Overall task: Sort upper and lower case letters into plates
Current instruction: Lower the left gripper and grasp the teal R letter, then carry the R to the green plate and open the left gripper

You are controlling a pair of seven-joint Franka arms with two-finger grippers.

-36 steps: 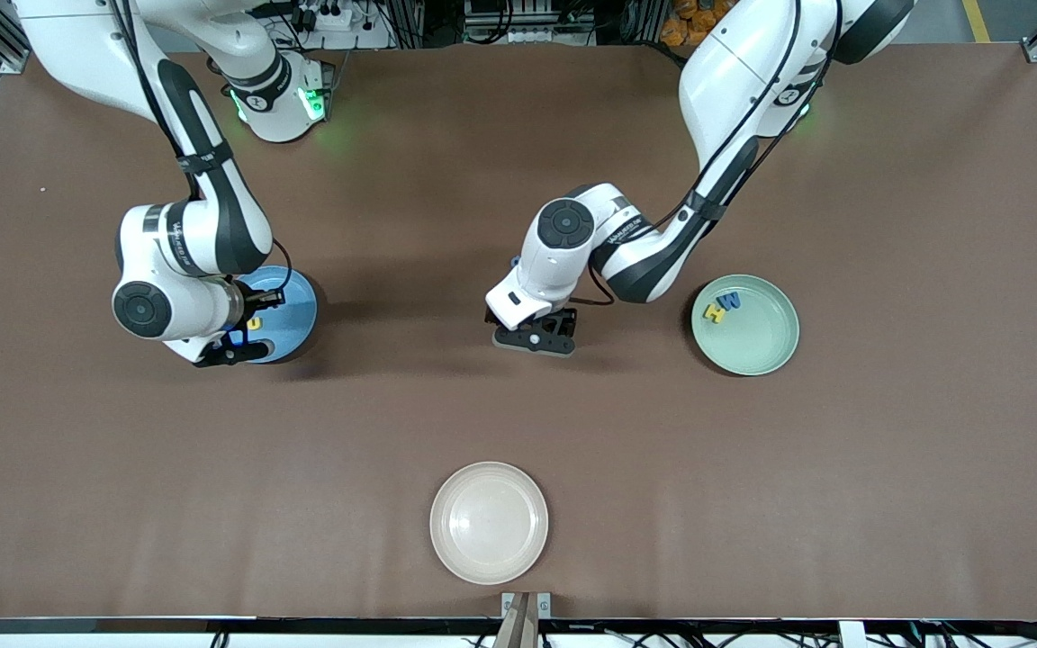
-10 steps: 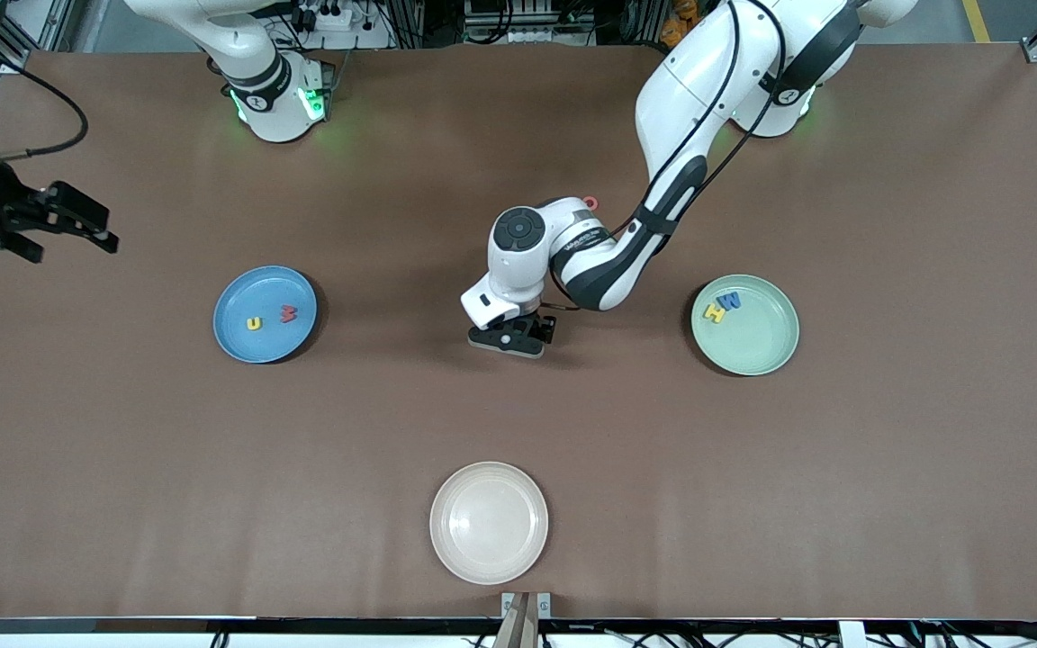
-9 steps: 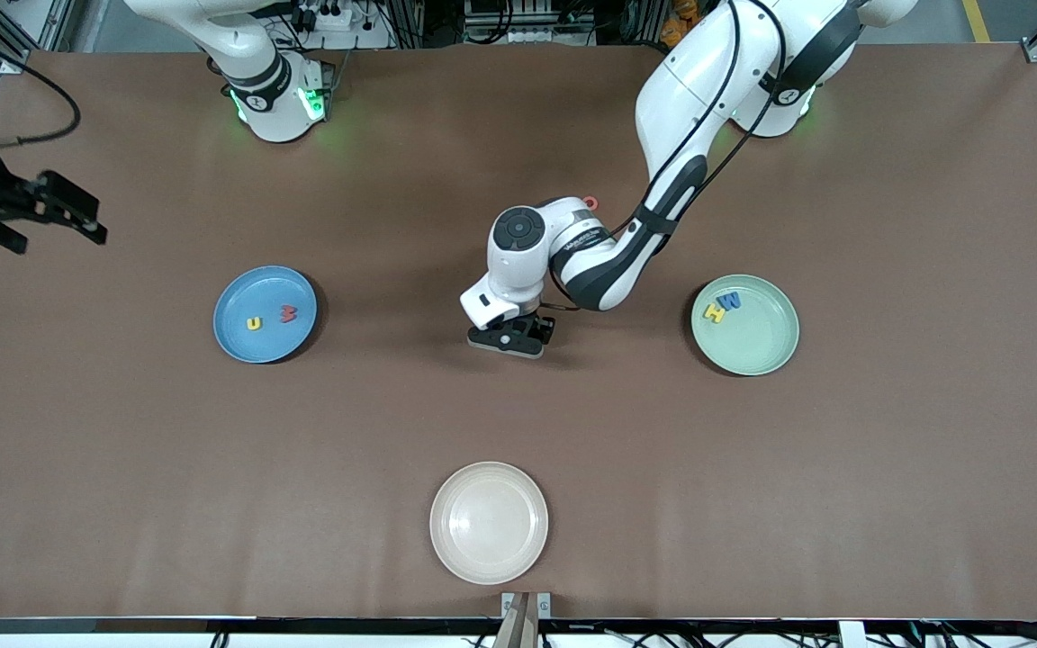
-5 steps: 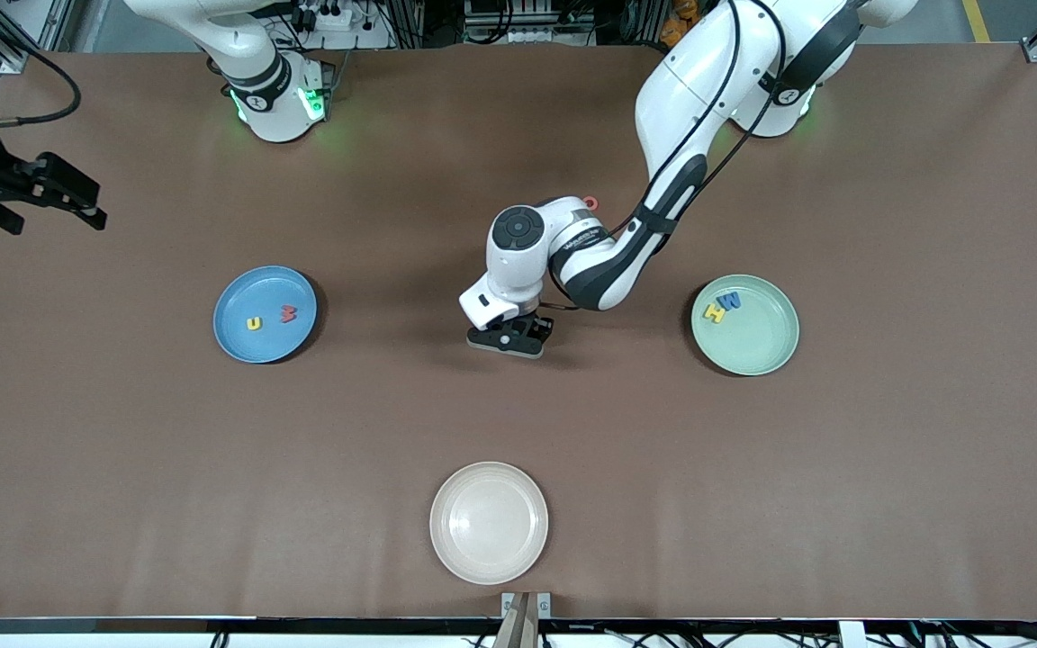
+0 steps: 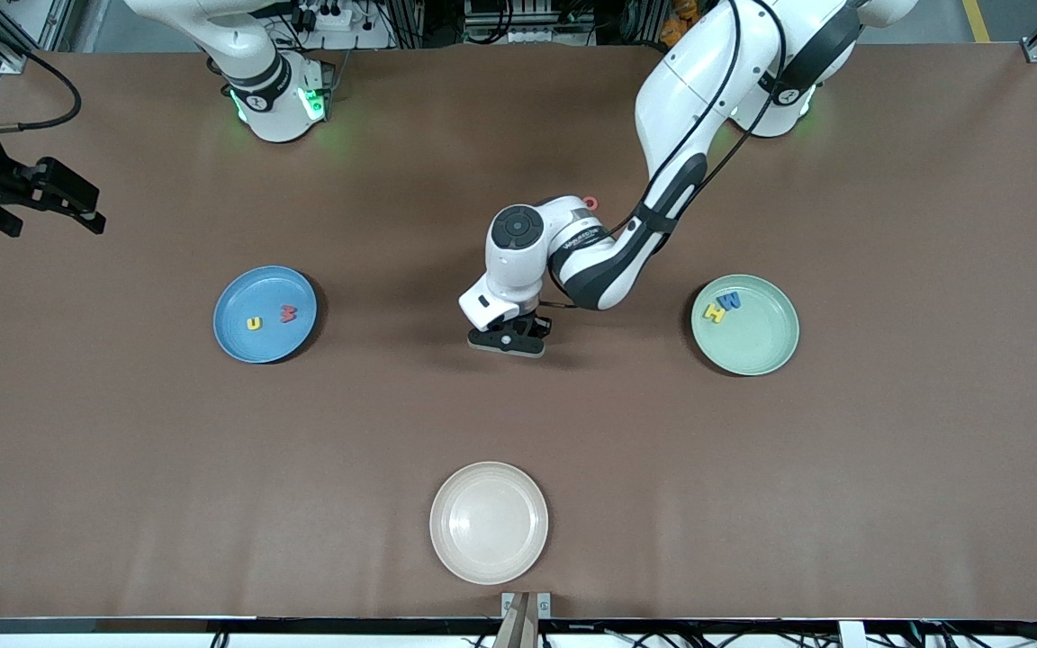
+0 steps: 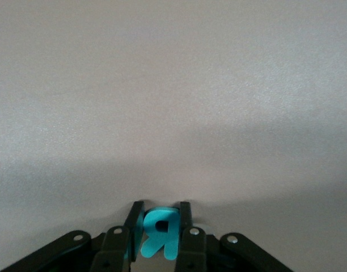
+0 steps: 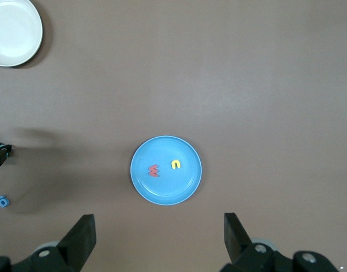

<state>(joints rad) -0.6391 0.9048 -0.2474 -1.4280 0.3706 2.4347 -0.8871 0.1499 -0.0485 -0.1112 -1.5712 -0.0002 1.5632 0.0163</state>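
My left gripper (image 5: 509, 340) is low at the table's middle, shut on a teal letter R (image 6: 160, 232) that stands on edge between its fingers. The bright blue plate (image 5: 248, 292) toward the right arm's end holds a yellow u (image 5: 254, 323) and a red letter (image 5: 286, 313). The mint green plate (image 5: 752, 346) toward the left arm's end holds a yellow H (image 5: 714, 312) and a blue letter (image 5: 731, 301). My right gripper (image 5: 46, 207) hangs open and empty, high over the table's edge at the right arm's end; its wrist view shows the blue plate (image 7: 165, 190) below.
A cream-white plate (image 5: 489, 523) sits near the front edge, mid-table. A red letter (image 5: 590, 202) peeks out beside the left arm's wrist. A blue letter (image 7: 1, 200) lies on the bare table in the right wrist view.
The left gripper's jaws have closed onto the teal R. The right arm drew back from the blue plate to the table's end, leaving the red letter beside the yellow u.
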